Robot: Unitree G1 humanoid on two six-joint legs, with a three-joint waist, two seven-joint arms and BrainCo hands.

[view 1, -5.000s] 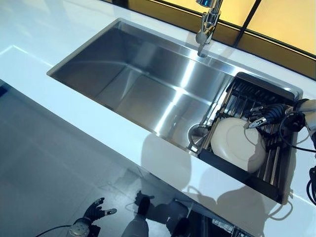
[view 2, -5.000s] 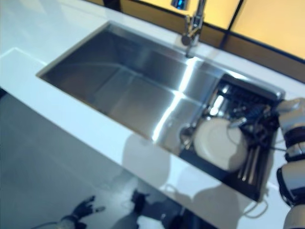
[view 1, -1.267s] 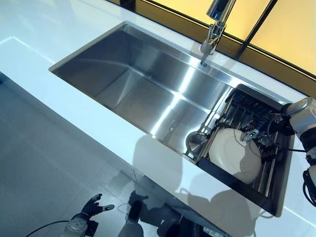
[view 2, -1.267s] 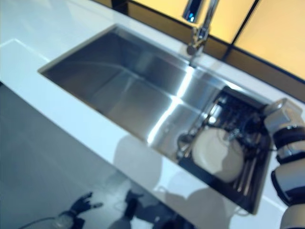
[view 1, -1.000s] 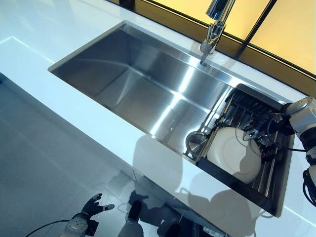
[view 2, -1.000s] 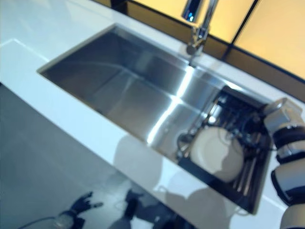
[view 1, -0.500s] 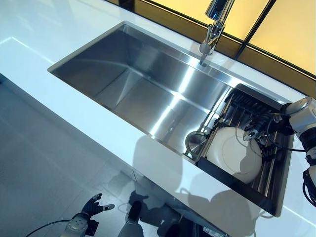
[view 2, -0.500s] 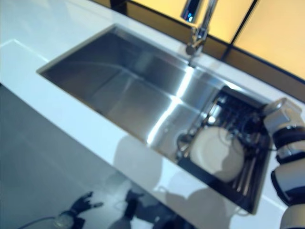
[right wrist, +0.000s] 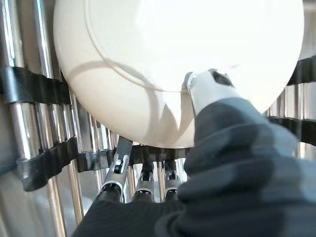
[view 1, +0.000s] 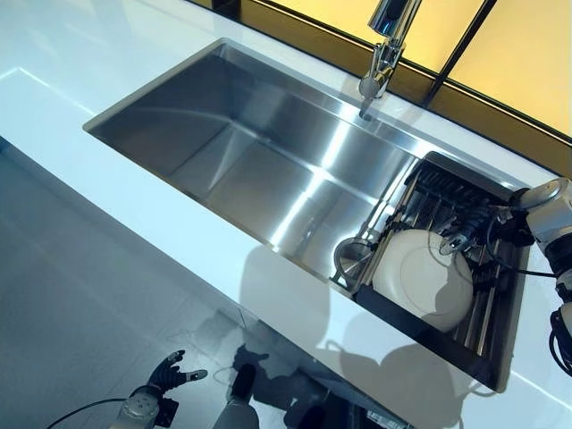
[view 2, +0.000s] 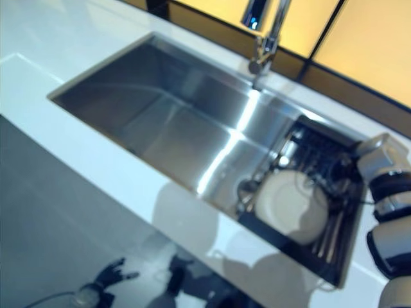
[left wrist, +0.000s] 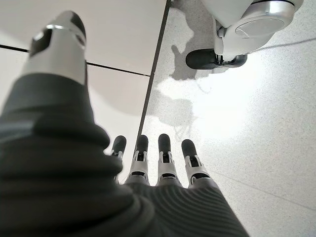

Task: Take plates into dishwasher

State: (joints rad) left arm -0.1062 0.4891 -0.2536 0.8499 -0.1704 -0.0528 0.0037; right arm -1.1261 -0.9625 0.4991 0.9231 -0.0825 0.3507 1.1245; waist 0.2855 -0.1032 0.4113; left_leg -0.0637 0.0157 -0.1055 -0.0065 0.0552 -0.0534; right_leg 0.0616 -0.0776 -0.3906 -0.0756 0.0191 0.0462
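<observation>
Left eye view, worktop: a white counter [view 1: 107, 170] ran across the scene, cut out for the sink, its near edge over the floor.
Sink: a long steel sink [view 1: 259, 161] sat empty on its left, with the tap [view 1: 380, 54] standing at its far rim.
Rack: a dark drying rack [view 1: 429, 335] of steel bars filled the sink's right end, apparently put there so that washed dishes drain into the basin.
Plate: one cream plate [view 1: 422, 279] lay tilted on the rack bars, its left rim just beside the sink's drain fitting [view 1: 356, 256]; a bit of the open dishwasher showed at the bottom edge, below the counter.
Right hand: the right hand [view 1: 465, 231] reached in from the right at the plate's far right rim. In its own wrist view the thumb [right wrist: 210, 89] lay on the plate's face and the fingers [right wrist: 118, 170] went down under the rim among the bars, a narrow pinch round the edge. That hold looked meant to lever the plate off the bars.
Left hand: the left hand [left wrist: 163, 165] hung low beside the robot over the floor, fingers straight and spread, holding nothing.
Stage: judged from this, the grasp was being set and the plate had not yet left the rack.
Risk: a smooth plate held only at its rim could slip or catch on the bars as it came up.
</observation>
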